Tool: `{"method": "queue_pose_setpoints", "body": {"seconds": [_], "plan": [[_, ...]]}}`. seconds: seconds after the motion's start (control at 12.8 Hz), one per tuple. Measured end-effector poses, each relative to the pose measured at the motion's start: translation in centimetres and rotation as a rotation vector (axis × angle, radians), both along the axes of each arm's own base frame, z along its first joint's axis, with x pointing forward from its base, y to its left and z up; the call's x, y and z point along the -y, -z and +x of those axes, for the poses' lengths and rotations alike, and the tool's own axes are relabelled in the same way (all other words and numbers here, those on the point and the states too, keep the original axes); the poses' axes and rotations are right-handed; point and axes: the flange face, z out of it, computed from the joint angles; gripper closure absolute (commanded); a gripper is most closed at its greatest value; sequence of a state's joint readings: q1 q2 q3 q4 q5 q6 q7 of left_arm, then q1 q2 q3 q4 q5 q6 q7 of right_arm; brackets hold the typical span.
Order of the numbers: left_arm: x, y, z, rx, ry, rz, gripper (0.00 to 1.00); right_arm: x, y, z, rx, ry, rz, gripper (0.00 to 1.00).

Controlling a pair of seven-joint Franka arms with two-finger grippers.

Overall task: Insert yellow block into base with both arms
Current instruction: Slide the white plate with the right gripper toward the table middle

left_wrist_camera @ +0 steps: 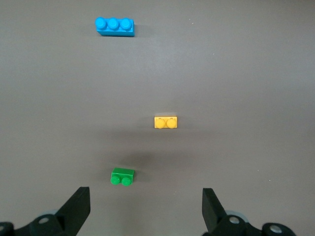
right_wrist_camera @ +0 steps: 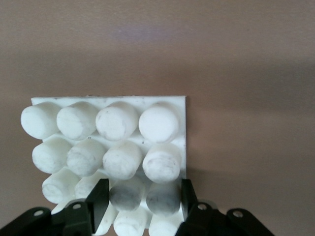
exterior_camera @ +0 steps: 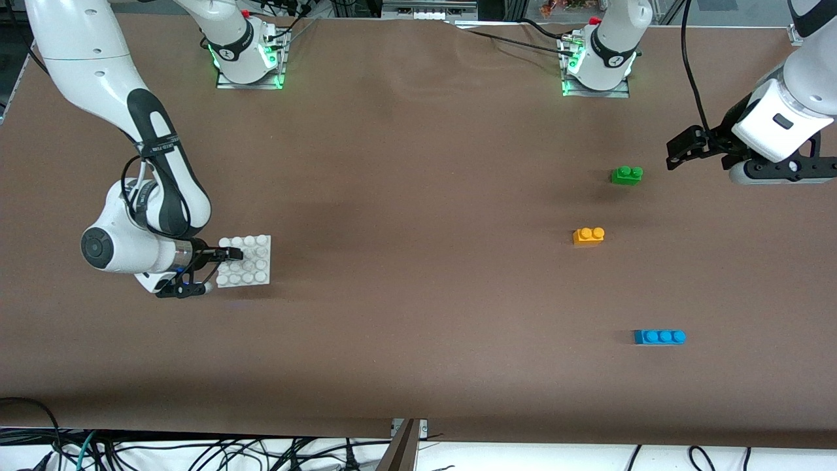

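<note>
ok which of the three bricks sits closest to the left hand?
The green brick. It lies on the table just beside the open left hand; the yellow brick and the blue brick both lie nearer the front camera, away from it.

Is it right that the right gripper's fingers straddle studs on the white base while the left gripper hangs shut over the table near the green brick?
Not quite. The left gripper is open, as the left wrist view shows. The right gripper does straddle studs on the base, and the green brick lies near the left gripper.
</note>
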State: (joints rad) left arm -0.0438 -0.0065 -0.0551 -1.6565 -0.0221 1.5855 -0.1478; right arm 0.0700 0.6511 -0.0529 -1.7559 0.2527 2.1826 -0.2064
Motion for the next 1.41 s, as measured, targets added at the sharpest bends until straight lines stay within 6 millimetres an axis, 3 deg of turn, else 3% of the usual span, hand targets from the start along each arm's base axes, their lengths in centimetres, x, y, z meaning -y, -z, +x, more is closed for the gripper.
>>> {"method": "queue_pose_setpoints", "body": {"seconds": [0.62,1.41], "plan": [[-0.7,-2.0,0.3,0.044,-0.013,-0.004,0.00,-5.7,0.0,0.0,-0.013,0.024,-0.009,0.35],[-0.2,-1.1,0.7,0.029,-0.008,-0.003,0.00,-11.2,0.3,-0.3,-0.028,0.065,0.037,0.34]]}}
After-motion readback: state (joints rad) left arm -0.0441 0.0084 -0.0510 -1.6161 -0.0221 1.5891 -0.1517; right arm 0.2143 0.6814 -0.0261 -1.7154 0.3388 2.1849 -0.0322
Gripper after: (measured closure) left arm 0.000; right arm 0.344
